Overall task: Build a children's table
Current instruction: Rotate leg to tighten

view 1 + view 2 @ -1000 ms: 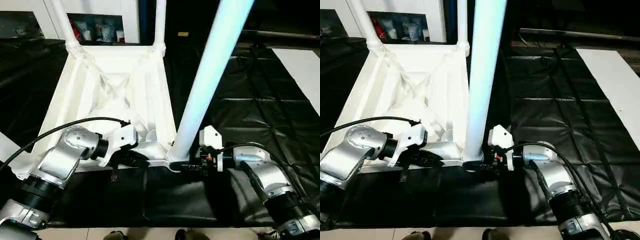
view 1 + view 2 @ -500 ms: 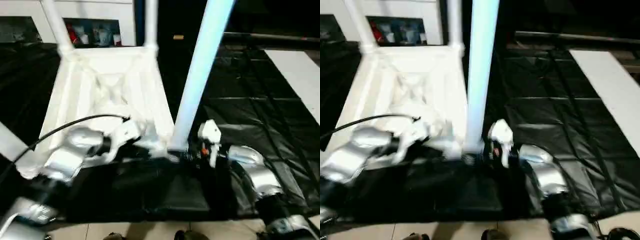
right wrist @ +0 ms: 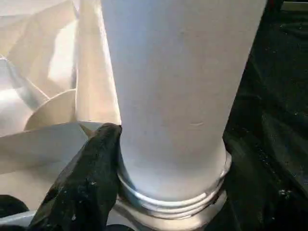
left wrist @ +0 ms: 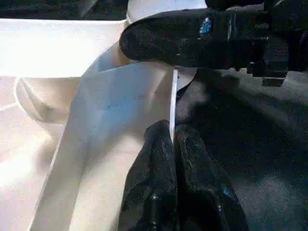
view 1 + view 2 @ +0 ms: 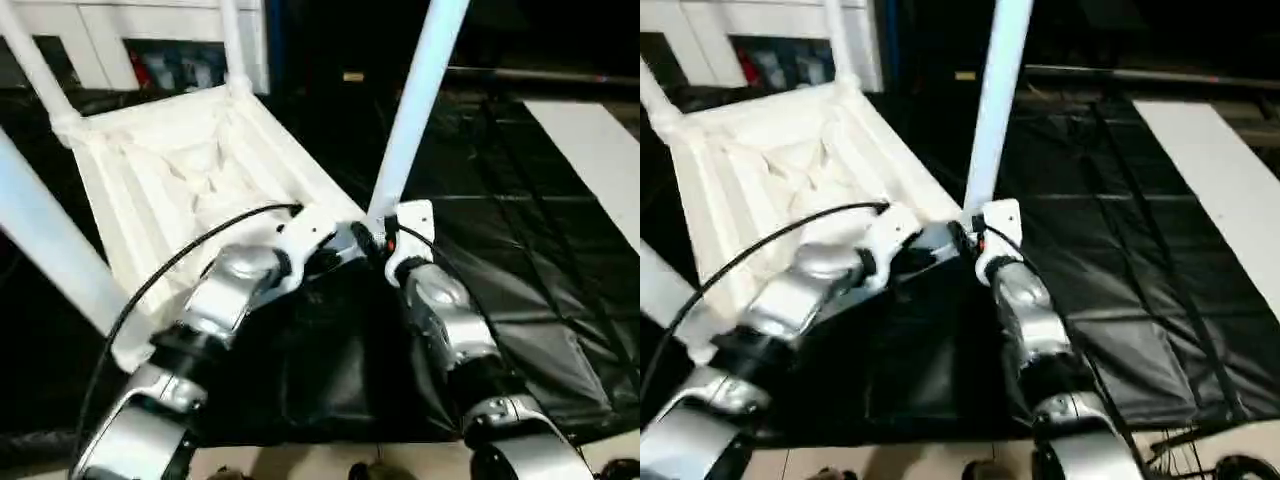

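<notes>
The children's table lies upside down on the black mat, its white ribbed tabletop (image 5: 190, 170) turned at an angle to me. Legs rise from its corner sockets; the nearest right leg (image 5: 415, 110) slants up past the top edge. My right gripper (image 5: 381, 240) is closed around that leg's base (image 3: 178, 96), one black finger (image 3: 91, 183) pressed against it just above the threaded collar. My left gripper (image 4: 172, 144) is shut on the thin rim of the tabletop (image 4: 120, 110), right beside the same corner. The two grippers nearly touch.
A black quilted mat (image 5: 520, 260) covers the floor under and around the table. A flat white board (image 5: 590, 150) lies at the right. A white cabinet with glass doors (image 5: 150, 40) stands behind the table. Pale floor (image 5: 300, 465) shows at the near edge.
The table has swung round: the held corner has moved away from me and the far corners have gone left. Both arms now reach further forward, closer together. Both grips are unchanged.
</notes>
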